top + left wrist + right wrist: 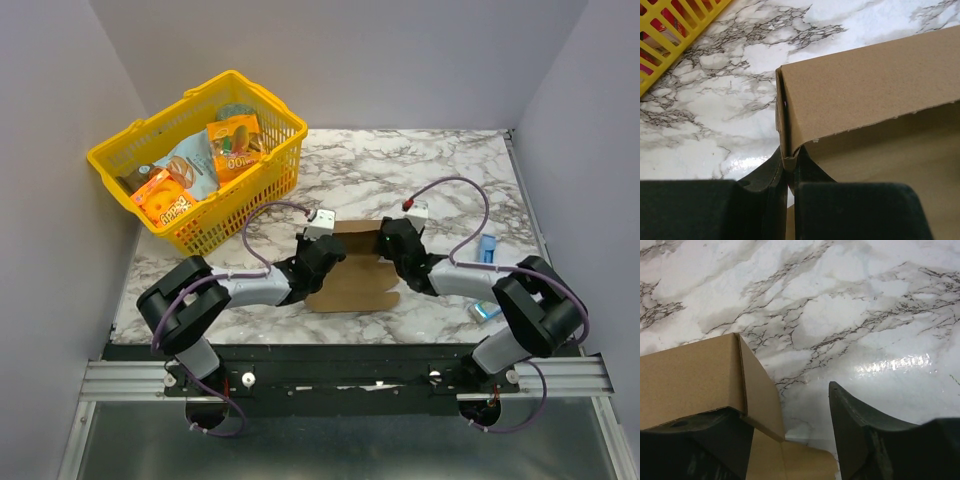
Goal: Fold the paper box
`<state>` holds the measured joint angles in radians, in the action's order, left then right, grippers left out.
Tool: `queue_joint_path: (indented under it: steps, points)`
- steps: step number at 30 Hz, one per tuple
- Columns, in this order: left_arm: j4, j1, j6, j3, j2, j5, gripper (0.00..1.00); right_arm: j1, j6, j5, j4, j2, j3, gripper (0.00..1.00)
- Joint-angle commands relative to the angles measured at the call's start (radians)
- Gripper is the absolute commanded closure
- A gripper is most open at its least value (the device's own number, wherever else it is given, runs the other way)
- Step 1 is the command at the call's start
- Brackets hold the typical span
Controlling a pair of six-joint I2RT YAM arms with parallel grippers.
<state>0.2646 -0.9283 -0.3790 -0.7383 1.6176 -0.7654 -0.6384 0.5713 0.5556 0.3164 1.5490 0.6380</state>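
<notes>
So the paper box (352,285) is sitting mid-bench (440,160), right between the two arms. It's only part-folded: some walls are standing up and a flat scalloped flap is lying toward the near edge.

The left hand (788,162) is squeezed tight on the box's far-left corner. In the wrist view both fingers (767,185) are pressed together on the upright cardboard wall where it doubles over.

The right hand (785,405) is spread wide and isn't clamping anything. One finger (700,440) is tucked up against the folded corner on its side, and the other (865,435) is out over bare marble, clear of the cardboard.

Other stuff: there's a yellow basket (160,113) at the far left with snack packs (232,140) in it, plus a small blue packet (487,248) off to the right, well apart from the box.
</notes>
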Motion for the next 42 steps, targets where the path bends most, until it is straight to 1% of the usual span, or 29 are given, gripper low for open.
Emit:
queue_joint_path:
  steps: [1, 2, 8, 9, 10, 12, 13, 14, 17, 19, 20, 21, 22, 23, 25, 26, 28, 30, 31, 32, 33, 37, 39, 40, 42]
  points:
    - [-0.133, 0.029, 0.003, -0.041, 0.03, 0.044, 0.88, -0.015, -0.043, -0.035, -0.076, -0.09, -0.055, 0.32]
    - [-0.142, 0.032, 0.005, -0.045, 0.036, 0.049, 0.88, -0.018, -0.051, -0.049, -0.076, -0.105, -0.069, 0.29]
    - [-0.171, 0.049, 0.015, -0.082, 0.057, 0.098, 0.88, -0.03, -0.111, -0.207, -0.117, -0.21, -0.086, 0.27]
    - [-0.174, 0.051, 0.015, -0.088, 0.06, 0.101, 0.88, -0.03, -0.137, -0.274, -0.114, -0.227, -0.099, 0.27]
    - [-0.176, 0.052, 0.017, -0.092, 0.062, 0.106, 0.88, -0.03, -0.143, -0.304, -0.114, -0.242, -0.104, 0.21]
    - [-0.174, 0.055, 0.025, -0.092, 0.064, 0.112, 0.88, -0.03, -0.151, -0.373, -0.14, -0.296, -0.109, 0.19]
    - [-0.173, 0.055, 0.032, -0.089, 0.061, 0.113, 0.88, -0.03, -0.146, -0.385, -0.155, -0.317, -0.11, 0.19]
    - [-0.157, 0.059, 0.043, -0.085, 0.057, 0.115, 0.88, -0.03, -0.14, -0.39, -0.196, -0.358, -0.112, 0.16]
    - [-0.096, 0.068, 0.078, -0.049, 0.045, 0.172, 0.88, -0.029, -0.151, -0.381, -0.285, -0.427, -0.1, 0.13]
    - [-0.064, 0.075, 0.092, -0.016, 0.03, 0.228, 0.88, -0.024, -0.163, -0.364, -0.356, -0.48, -0.051, 0.12]
    - [-0.041, 0.078, 0.098, -0.007, 0.018, 0.239, 0.88, -0.017, -0.163, -0.361, -0.422, -0.489, -0.029, 0.12]
    - [-0.03, 0.08, 0.11, 0.008, 0.012, 0.25, 0.88, -0.003, -0.166, -0.374, -0.453, -0.501, -0.006, 0.13]
    - [-0.021, 0.082, 0.115, 0.016, 0.005, 0.276, 0.88, 0.018, -0.168, -0.381, -0.477, -0.504, 0.018, 0.15]
    - [-0.004, 0.083, 0.121, 0.022, -0.004, 0.284, 0.88, 0.029, -0.168, -0.382, -0.506, -0.509, 0.049, 0.21]
    - [0.002, 0.085, 0.124, 0.034, -0.008, 0.296, 0.88, 0.051, -0.186, -0.404, -0.51, -0.507, 0.071, 0.28]
    - [0.015, 0.086, 0.126, 0.039, -0.013, 0.298, 0.88, 0.052, -0.194, -0.402, -0.51, -0.504, 0.093, 0.36]
    - [0.033, 0.085, 0.126, 0.06, -0.015, 0.291, 0.89, 0.052, -0.2, -0.384, -0.508, -0.485, 0.117, 0.42]
    - [0.077, 0.086, 0.127, 0.092, -0.015, 0.281, 0.89, 0.054, -0.188, -0.353, -0.501, -0.463, 0.147, 0.51]
    - [0.096, 0.086, 0.127, 0.103, -0.015, 0.278, 0.89, 0.052, -0.168, -0.338, -0.491, -0.454, 0.153, 0.56]
    - [0.134, 0.085, 0.126, 0.114, -0.015, 0.275, 0.89, 0.052, -0.156, -0.32, -0.459, -0.431, 0.155, 0.68]
    - [0.153, 0.085, 0.126, 0.135, -0.015, 0.27, 0.89, 0.052, -0.145, -0.295, -0.442, -0.42, 0.155, 0.71]
    - [0.202, 0.085, 0.118, 0.157, -0.016, 0.268, 0.89, 0.052, -0.116, -0.304, -0.382, -0.334, 0.163, 0.71]
    - [0.202, 0.086, 0.114, 0.159, -0.024, 0.271, 0.86, 0.051, -0.12, -0.319, -0.352, -0.297, 0.154, 0.72]
    - [0.202, 0.086, 0.114, 0.159, -0.025, 0.275, 0.77, 0.051, -0.108, -0.319, -0.347, -0.291, 0.149, 0.72]
    - [0.19, 0.085, 0.104, 0.162, -0.044, 0.276, 0.65, 0.051, -0.093, -0.318, -0.338, -0.297, 0.131, 0.72]
